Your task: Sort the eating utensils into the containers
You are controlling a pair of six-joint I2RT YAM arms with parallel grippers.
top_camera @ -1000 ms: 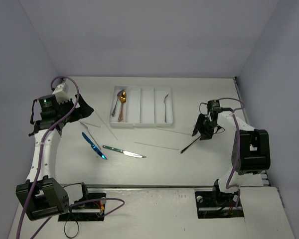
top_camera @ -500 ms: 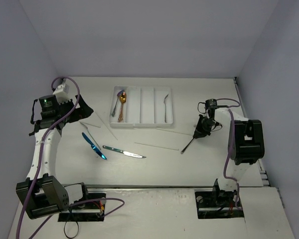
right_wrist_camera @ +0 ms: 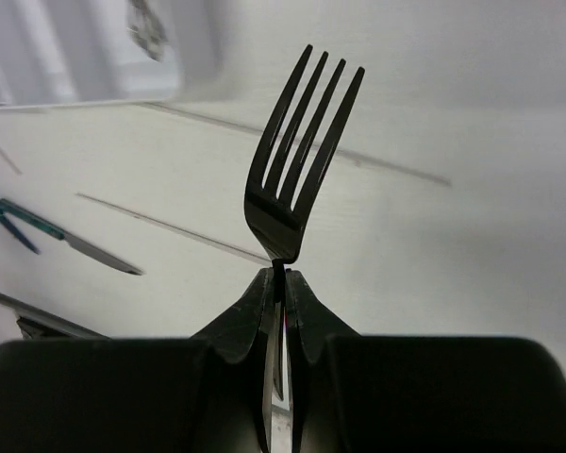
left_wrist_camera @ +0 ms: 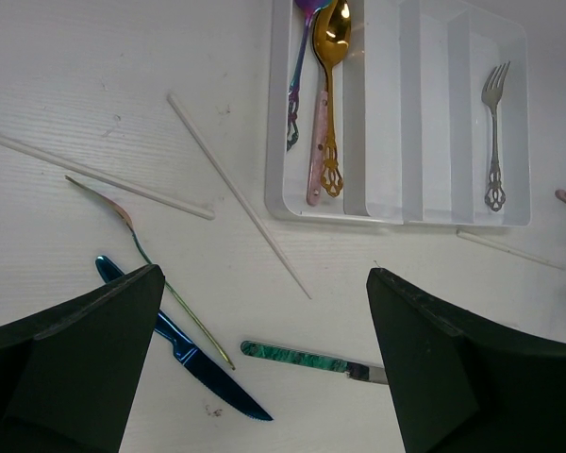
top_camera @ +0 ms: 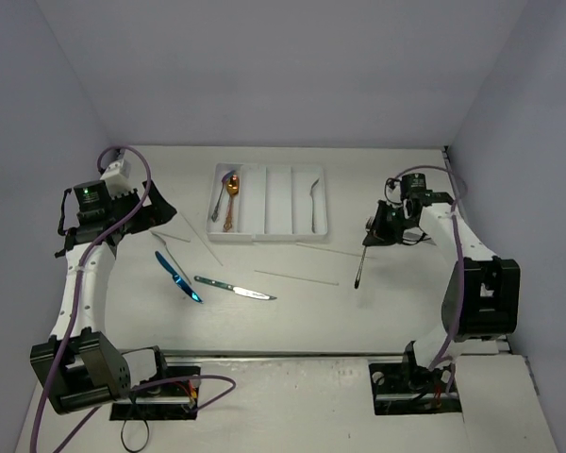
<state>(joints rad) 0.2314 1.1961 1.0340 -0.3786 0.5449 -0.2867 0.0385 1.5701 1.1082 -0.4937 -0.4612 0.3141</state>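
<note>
My right gripper is shut on the neck of a black fork, to the right of the white tray; the tines stick out past the fingertips. My left gripper hangs open and holds nothing, above a blue knife and a green-handled knife. The tray's left compartment holds a gold spoon and a purple spoon; its right one holds a silver fork. A thin iridescent fork lies on the table.
Thin pale sticks lie loose on the table: one below the tray, one by its right corner, two more to its left. Walls close in the table on three sides.
The right gripper has shut on the black fork and its wrist has turned; the fork has swung from a diagonal to nearly straight toward the near edge. The left arm has not moved.
</note>
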